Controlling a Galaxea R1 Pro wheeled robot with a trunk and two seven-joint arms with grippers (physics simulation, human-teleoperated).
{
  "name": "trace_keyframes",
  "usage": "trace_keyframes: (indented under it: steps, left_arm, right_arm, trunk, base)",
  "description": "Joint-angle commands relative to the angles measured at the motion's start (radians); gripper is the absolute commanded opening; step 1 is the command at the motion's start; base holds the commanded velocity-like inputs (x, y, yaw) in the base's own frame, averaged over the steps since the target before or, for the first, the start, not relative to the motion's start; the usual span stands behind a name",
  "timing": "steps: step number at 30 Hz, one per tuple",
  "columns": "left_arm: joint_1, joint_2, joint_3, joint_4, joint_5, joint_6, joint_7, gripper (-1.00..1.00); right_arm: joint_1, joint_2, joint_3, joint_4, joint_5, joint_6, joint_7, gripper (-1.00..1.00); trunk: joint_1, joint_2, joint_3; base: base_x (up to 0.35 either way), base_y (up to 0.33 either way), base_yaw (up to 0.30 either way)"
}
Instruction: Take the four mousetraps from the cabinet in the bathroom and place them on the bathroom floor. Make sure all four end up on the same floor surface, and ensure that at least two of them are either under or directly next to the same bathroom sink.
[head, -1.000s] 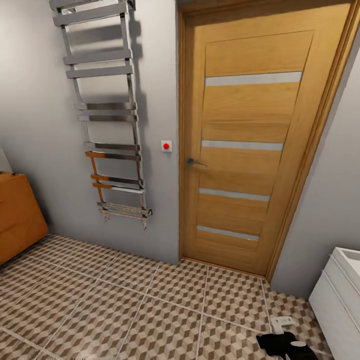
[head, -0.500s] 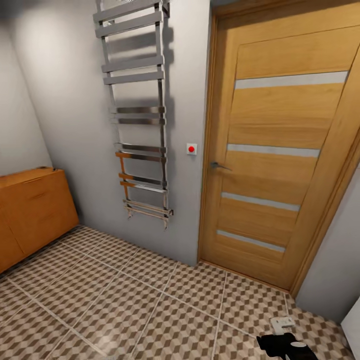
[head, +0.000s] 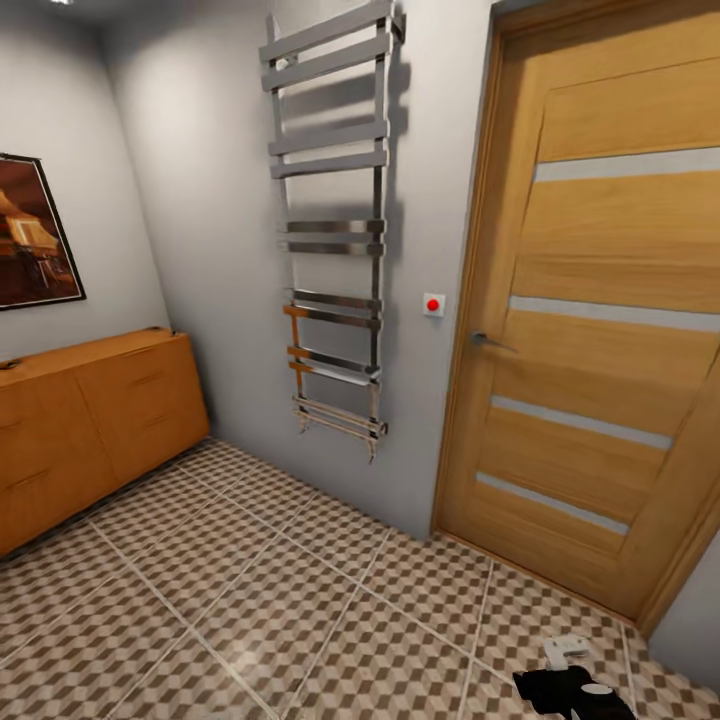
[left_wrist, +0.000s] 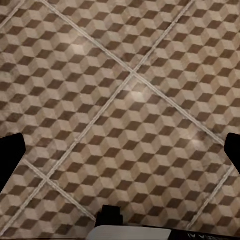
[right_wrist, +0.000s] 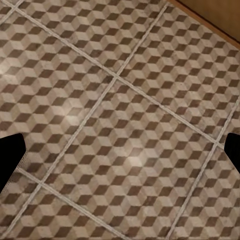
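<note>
While both grippers hung wide and empty above the bathroom floor (head: 250, 600), we turned toward the cabinet (head: 90, 420), judging its mousetraps light, rigid, best pinched by board edges

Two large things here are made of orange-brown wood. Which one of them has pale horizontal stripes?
The door on the right has them: four pale grey bands cross its panel. The low cabinet by the left wall has plain fronts.

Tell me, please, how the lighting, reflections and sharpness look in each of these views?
Head view: soft, even light; the chrome towel rail casts a shadow on the grey wall and mirrors orange from the cabinet; the picture looks slightly blurred. Left wrist view: pale glare patches on the bathroom floor, pattern reasonably sharp. Right wrist view: similar faint sheen on the tiles, mildly soft.
</note>
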Motion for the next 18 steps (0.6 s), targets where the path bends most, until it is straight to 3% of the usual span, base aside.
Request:
trace_keyframes:
  steps: [1, 18]
  left_arm:
    - [-0.001, 0.000, 0.002, -0.002, -0.002, 0.006, -0.001, 1.00]
    - [-0.001, -0.001, 0.002, -0.002, -0.003, 0.004, -0.001, 1.00]
  right_arm:
    - [0.000, -0.001, 0.002, -0.002, 0.003, 0.006, 0.003, 1.00]
    - [0.000, -0.001, 0.002, -0.002, 0.001, 0.006, 0.005, 1.00]
  trunk:
    - [-0.004, 0.006, 0.002]
    - [-0.069, 0.125, 0.055]
  base:
    - [0.000, 0.000, 0.299]
    - [0.000, 0.000, 0.299]
